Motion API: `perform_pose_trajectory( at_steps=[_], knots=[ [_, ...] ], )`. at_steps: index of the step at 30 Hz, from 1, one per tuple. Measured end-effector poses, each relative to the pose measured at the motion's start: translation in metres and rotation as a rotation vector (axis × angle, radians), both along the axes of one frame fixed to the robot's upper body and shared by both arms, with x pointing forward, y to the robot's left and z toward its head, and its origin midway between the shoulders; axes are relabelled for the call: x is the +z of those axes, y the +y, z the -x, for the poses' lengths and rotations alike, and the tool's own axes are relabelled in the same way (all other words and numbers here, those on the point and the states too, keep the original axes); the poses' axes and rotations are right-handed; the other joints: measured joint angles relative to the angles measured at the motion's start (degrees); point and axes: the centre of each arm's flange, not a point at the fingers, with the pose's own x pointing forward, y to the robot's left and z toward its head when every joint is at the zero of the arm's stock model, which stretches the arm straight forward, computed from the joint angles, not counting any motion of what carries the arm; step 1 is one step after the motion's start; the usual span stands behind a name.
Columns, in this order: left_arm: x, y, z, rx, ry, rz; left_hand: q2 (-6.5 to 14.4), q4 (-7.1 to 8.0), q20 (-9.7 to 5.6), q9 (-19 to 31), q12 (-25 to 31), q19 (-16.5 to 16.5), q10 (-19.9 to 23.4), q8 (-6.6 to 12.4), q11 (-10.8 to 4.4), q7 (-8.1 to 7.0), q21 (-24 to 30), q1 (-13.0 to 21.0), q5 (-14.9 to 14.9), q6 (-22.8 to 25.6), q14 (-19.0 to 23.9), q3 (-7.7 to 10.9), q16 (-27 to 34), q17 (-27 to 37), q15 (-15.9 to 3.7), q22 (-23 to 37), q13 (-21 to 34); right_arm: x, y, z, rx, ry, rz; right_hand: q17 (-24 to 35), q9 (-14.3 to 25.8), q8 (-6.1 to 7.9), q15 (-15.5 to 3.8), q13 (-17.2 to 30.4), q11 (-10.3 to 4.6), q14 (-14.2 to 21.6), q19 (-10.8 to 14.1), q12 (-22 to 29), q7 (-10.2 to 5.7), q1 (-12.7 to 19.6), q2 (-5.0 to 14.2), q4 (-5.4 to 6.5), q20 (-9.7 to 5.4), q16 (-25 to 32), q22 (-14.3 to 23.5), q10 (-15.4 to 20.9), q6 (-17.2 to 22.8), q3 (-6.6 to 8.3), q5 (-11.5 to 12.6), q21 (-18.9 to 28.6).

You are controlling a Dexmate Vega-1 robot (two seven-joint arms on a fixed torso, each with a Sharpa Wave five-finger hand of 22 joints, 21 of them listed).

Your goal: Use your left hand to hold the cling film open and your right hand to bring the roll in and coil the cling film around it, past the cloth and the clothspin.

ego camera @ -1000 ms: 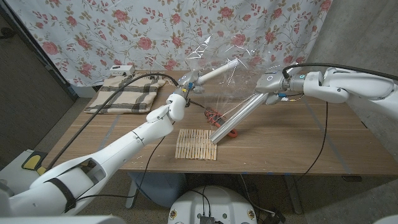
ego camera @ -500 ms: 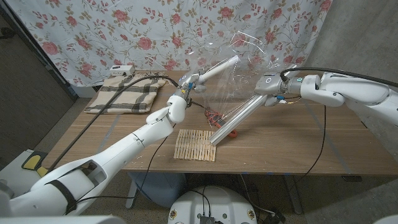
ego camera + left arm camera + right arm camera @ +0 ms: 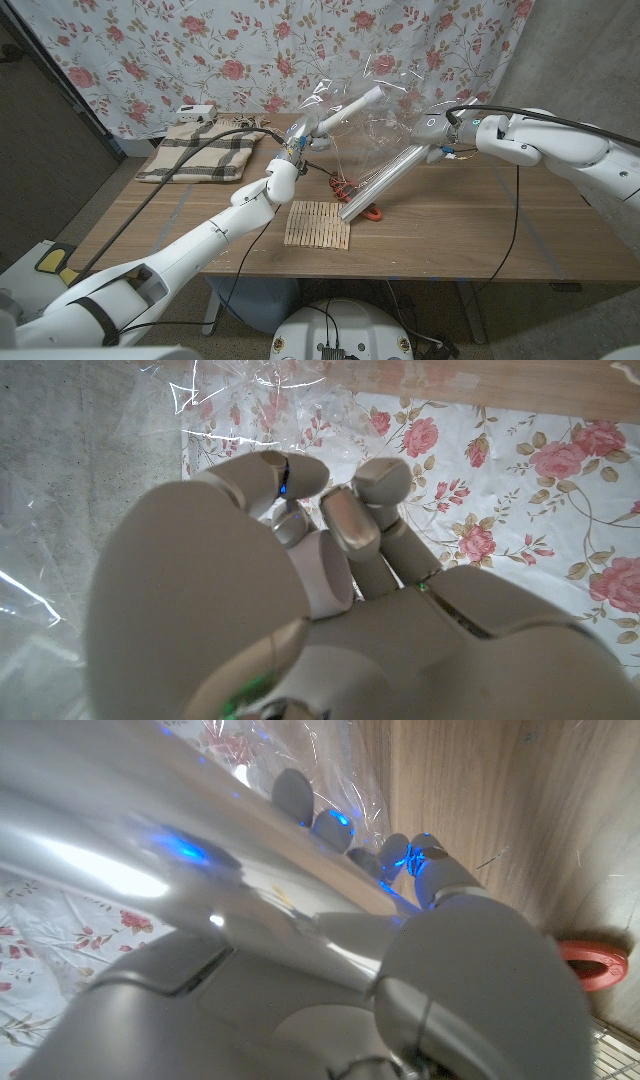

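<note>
My left hand (image 3: 298, 135) is raised over the table's far middle and grips a white tube (image 3: 350, 106). Clear cling film (image 3: 375, 125) hangs crumpled from the tube. In the left wrist view my left hand (image 3: 330, 560) has its fingers curled in, with cling film (image 3: 60, 510) beside it. My right hand (image 3: 437, 130) grips the upper end of a long grey roll (image 3: 385, 180). The roll slants down to the table beside the row of wooden clothespins (image 3: 318, 225) and touches the film. The right wrist view shows my right hand (image 3: 440, 920) wrapped around the roll (image 3: 150, 840).
A plaid cloth (image 3: 200, 150) lies at the table's far left, with a small white box (image 3: 195, 110) behind it. A red ring (image 3: 372, 212) lies by the roll's lower end, and the same red ring (image 3: 595, 963) appears on the wood. A flowered curtain backs the wooden table (image 3: 460, 230).
The roll's lower end has shifted slightly toward the far side, and the film has bunched closer between the tube and the roll. Both hands keep their hold.
</note>
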Motion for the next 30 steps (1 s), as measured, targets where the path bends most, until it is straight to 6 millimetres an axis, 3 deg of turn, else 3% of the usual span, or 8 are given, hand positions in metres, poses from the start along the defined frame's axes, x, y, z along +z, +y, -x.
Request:
perform_pose_trajectory(
  at_steps=[9,30],
  knots=[
    [-0.002,0.001,0.002,-0.010,-0.004,0.009,0.00,0.06,0.01,0.00,0.00,0.00,0.00,0.00,0.00,0.00,0.00,0.00,0.00,0.00,0.00,-0.06,0.00,0.00,0.00,-0.19,0.00,0.008,-0.001,-0.002,-0.023,-0.018,-0.013,0.00,-0.12,0.00,0.00,0.00,-0.04,0.00,0.01,0.00,-0.01,0.00,0.00,0.39,0.00,0.00,0.00,0.18,0.00,-0.39,0.00,0.00],
    [0.002,-0.005,0.004,-0.042,-0.026,0.027,0.00,0.05,0.03,0.00,0.00,0.00,0.00,0.00,0.00,0.00,0.00,0.00,0.00,0.00,-0.02,-0.05,0.00,0.00,0.02,-0.13,0.00,0.013,0.020,0.012,0.029,-0.041,-0.018,0.02,-0.43,0.23,0.05,0.00,0.27,0.53,0.14,0.00,-0.13,0.54,0.54,0.61,-0.11,0.05,0.03,0.70,-0.33,-1.25,0.00,0.76]
  ],
)
